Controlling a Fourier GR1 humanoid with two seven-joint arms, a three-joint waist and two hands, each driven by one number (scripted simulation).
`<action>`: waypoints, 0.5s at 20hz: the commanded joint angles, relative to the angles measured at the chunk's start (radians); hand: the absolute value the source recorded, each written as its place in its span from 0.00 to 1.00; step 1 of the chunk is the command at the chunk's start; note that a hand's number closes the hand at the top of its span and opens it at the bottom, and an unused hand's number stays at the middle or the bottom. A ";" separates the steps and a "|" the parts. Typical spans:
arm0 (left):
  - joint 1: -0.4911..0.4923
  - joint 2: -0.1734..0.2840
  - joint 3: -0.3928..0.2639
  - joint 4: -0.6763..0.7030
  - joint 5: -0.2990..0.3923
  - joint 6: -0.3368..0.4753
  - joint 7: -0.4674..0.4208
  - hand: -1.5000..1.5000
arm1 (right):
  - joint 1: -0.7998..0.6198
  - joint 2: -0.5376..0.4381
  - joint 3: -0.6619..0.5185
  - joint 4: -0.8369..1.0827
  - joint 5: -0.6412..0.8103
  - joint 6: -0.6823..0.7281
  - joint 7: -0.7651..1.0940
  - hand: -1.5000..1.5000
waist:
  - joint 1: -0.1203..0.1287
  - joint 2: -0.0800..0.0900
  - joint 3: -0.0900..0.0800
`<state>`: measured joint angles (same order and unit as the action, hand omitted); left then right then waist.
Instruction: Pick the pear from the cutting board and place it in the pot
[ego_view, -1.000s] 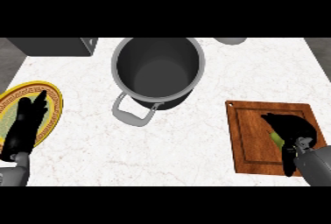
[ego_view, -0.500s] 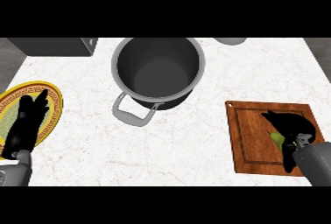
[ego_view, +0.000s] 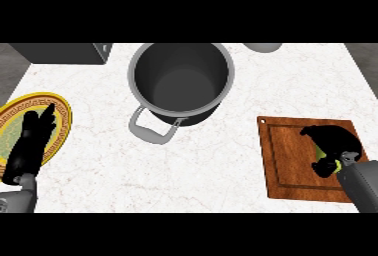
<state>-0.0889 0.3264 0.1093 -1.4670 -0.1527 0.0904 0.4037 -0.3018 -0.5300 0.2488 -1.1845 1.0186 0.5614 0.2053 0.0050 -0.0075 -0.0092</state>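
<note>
- Right hand (ego_view: 334, 144) curls its fingers around the pear (ego_view: 322, 157) on the board (ego_view: 284, 155) near the counter's right edge.
- Pear: only a green sliver shows.
- Left hand (ego_view: 31, 142) rests open, fingers straight, over the plate (ego_view: 63, 116).
- Pot (ego_view: 181, 82) stands mid-counter.

We see a pale marbled stone worktop (ego_view: 221, 165), a matt grey metal pot (ego_view: 181, 80), a reddish wooden cutting board (ego_view: 288, 160), and a glazed-looking plate (ego_view: 63, 112).
</note>
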 joint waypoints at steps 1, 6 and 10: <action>0.008 -0.022 -0.004 -0.032 0.005 -0.015 0.015 0.50 | -0.032 0.007 0.028 0.049 0.058 -0.045 -0.077 1.00 | 0.002 0.008 0.009; -0.039 -0.015 0.025 0.056 -0.018 -0.012 -0.012 0.50 | -0.069 0.006 0.000 0.000 0.079 -0.041 -0.116 1.00 | -0.002 0.008 0.009; 0.028 -0.011 0.049 0.024 0.002 -0.046 -0.066 0.50 | 0.025 -0.004 -0.016 -0.118 0.125 -0.112 -0.092 1.00 | -0.004 0.007 0.009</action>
<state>-0.0862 0.3192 0.1404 -1.4617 -0.1551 0.0584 0.3915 -0.2878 -0.5234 0.2531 -1.2665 1.1161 0.4847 0.1340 0.0011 -0.0030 -0.0029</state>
